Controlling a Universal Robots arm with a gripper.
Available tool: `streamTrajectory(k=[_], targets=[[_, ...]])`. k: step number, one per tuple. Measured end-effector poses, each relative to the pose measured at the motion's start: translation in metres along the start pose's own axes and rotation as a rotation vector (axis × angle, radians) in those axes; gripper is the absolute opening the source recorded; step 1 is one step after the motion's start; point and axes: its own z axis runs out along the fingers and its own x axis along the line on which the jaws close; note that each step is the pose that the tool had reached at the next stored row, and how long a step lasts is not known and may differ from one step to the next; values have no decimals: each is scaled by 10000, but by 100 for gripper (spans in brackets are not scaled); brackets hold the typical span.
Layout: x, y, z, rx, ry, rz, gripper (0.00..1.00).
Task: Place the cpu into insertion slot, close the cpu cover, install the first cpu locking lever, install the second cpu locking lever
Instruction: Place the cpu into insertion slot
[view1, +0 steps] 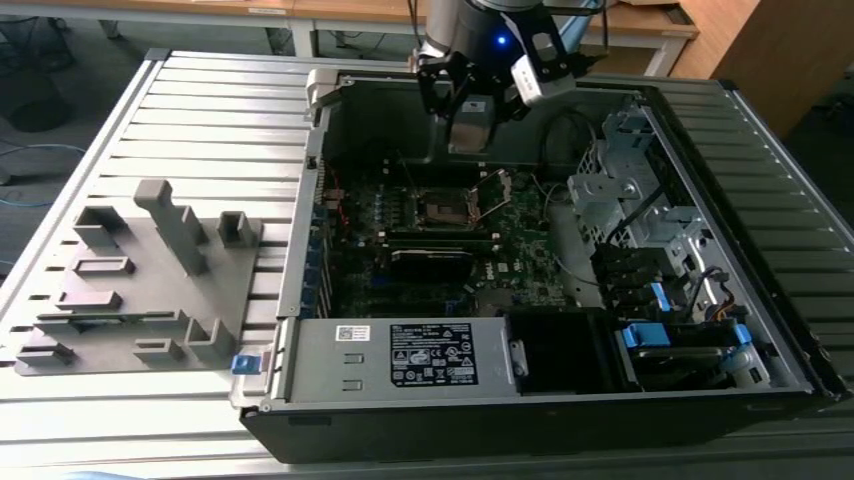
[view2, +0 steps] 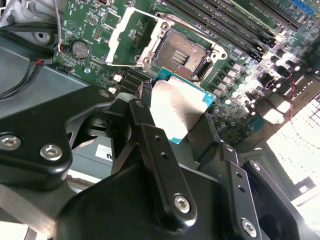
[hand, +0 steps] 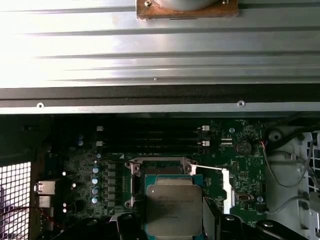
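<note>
My gripper is shut on the cpu, a flat silver-topped chip with a green edge, pinched between two black fingers. It hangs above the motherboard, apart from it, close to the insertion slot, a dark square socket that lies open and bare. The cpu cover is swung up beside the socket. In the first wrist view the cpu overlaps the insertion slot, with the cpu cover seen edge-on. In the exterior view my gripper hovers above the insertion slot inside the open computer case.
A white-labelled grey power supply box fills the case's near side. Drive bays and cables stand at the exterior view's right. Long black memory slots run beside the socket. A grey fixture block sits on the slatted table at the exterior view's left.
</note>
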Motion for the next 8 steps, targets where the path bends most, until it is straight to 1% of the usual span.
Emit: streamTrajectory(k=[3,8], targets=[[1,-2,25,1,0,0,54],[1,-3,27,1,0,0,54]])
